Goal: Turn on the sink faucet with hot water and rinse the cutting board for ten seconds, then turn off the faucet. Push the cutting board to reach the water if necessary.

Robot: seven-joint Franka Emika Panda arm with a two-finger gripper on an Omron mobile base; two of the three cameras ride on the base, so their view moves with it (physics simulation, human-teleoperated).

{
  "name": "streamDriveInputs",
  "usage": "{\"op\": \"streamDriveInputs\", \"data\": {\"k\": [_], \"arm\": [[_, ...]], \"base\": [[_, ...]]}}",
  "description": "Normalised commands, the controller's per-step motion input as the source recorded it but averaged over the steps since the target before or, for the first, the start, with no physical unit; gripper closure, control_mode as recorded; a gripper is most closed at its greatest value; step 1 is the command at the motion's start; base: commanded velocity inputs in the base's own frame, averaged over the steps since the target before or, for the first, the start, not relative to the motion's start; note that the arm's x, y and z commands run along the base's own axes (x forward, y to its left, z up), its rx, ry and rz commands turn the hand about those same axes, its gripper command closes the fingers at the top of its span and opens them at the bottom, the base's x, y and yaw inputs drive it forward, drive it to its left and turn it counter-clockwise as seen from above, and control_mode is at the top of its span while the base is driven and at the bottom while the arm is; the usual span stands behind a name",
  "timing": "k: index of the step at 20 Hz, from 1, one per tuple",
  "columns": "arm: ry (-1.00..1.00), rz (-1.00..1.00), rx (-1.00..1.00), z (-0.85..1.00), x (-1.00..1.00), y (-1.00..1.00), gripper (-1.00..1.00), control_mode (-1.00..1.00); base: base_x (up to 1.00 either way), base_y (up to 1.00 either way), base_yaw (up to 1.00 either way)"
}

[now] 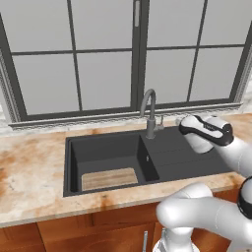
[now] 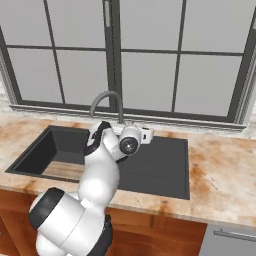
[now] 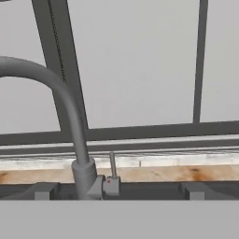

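Beside the sink faucet (image 3: 81,158), the fingers (image 3: 189,190) stand spread wide, released and gripping nothing. They are still short of its small lever (image 3: 112,164).

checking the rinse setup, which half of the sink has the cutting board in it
The deep basin, on the window-facing left of the sink faucet; the cutting board lies flat on its floor. The ribbed drainboard is bare.

Even, flat rendered light — soft shadows, slightly blurry.

A mottled tan stone counter (image 1: 29,172) carries the dark sink (image 1: 167,157), apparently set flush into it.
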Motion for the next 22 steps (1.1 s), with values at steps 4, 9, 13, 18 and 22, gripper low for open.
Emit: {"op": "streamDriveInputs", "data": {"k": [4, 9, 13, 18, 22], "arm": [[0.00, 0.00, 0.00, -0.25, 0.21, 0.00, -1.00, -1.00], [0.00, 0.00, 0.00, -0.20, 0.22, 0.01, -1.00, -1.00], [0.00, 0.00, 0.00, -0.13, 0.18, 0.00, -1.00, -1.00], [0.00, 0.00, 0.00, -0.13, 0.19, 0.00, -1.00, -1.00], [0.00, 0.00, 0.00, -0.11, 0.19, 0.00, -1.00, -1.00]], "base": [[0.00, 0.00, 0.00], [0.00, 0.00, 0.00], [0.00, 0.00, 0.00], [0.00, 0.00, 0.00], [0.00, 0.00, 0.00]]}}
